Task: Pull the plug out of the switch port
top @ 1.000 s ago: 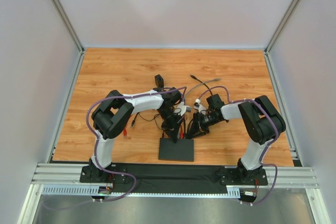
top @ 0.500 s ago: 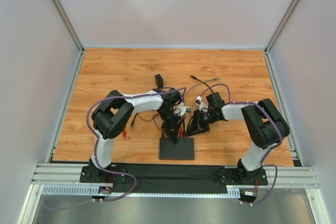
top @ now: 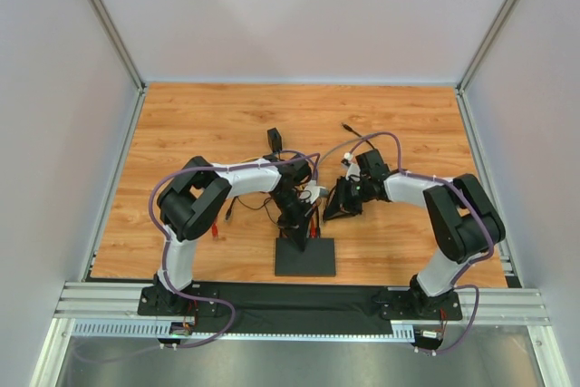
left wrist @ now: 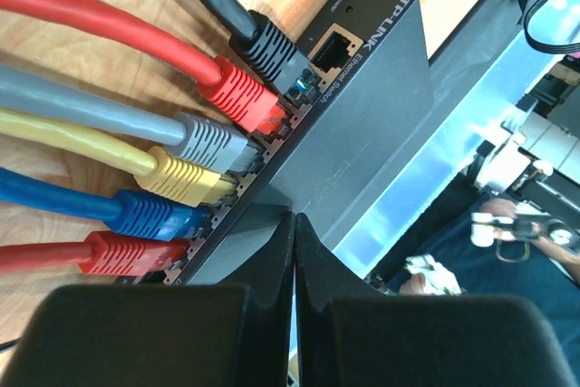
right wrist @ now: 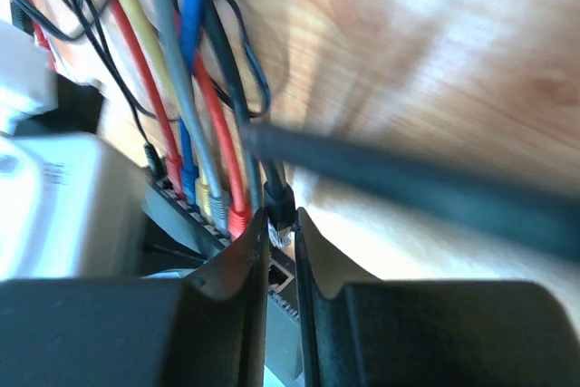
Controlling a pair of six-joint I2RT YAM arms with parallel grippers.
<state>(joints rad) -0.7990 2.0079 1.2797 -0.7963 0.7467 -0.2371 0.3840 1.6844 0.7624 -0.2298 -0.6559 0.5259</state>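
Observation:
The switch [top: 308, 260] is a flat black box near the table's front edge, with a row of coloured cables plugged into its far side. My left gripper [top: 296, 240] is shut and empty, its tips resting on the switch top [left wrist: 362, 124]. My right gripper [top: 330, 215] is closed on a black plug [right wrist: 279, 198], one pulled free of the switch. The plug's clear tip shows outside the socket. In the left wrist view another black plug [left wrist: 269, 47] sits in its port, next to a red plug [left wrist: 240, 97].
Grey, yellow, blue and red plugs [left wrist: 186, 180] fill the other ports. Loose cables trail over the wood behind the switch, and one black cable [right wrist: 408, 188] crosses blurred in front of my right wrist camera. A small black cube [top: 275, 140] stands further back.
My right gripper has drawn back, away from the switch, and the cable behind it shifted along. My left gripper stays on the switch.

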